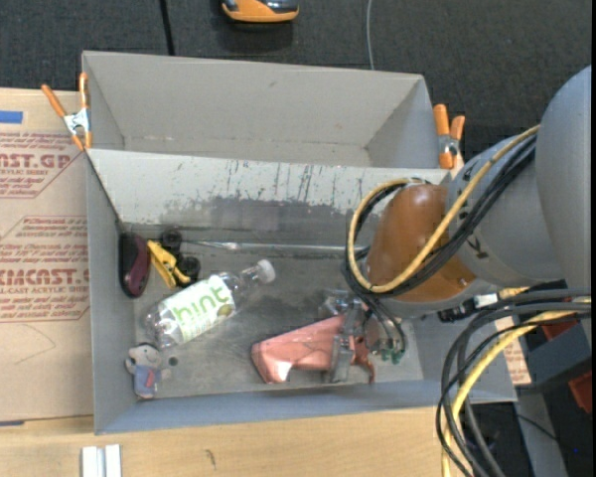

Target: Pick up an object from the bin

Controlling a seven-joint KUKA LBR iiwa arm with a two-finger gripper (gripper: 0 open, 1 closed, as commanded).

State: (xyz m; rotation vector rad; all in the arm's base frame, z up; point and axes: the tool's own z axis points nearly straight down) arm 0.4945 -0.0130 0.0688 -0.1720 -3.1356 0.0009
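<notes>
My gripper (350, 346) is low over the bin floor at the front right, below the orange wrist cover. It is right at the right end of a pink, flattish soft thing (290, 353) that lies along the front wall, and it seems to touch it. A clear plastic bottle with a white and green "hint" label (201, 306) lies on its side to the left, cap pointing to the back right.
A yellow and black clip (169, 262) and a dark maroon oblong thing (133, 264) lie at the back left. A small grey plush toy (144, 366) sits in the front left corner. The arm and its cables fill the right side.
</notes>
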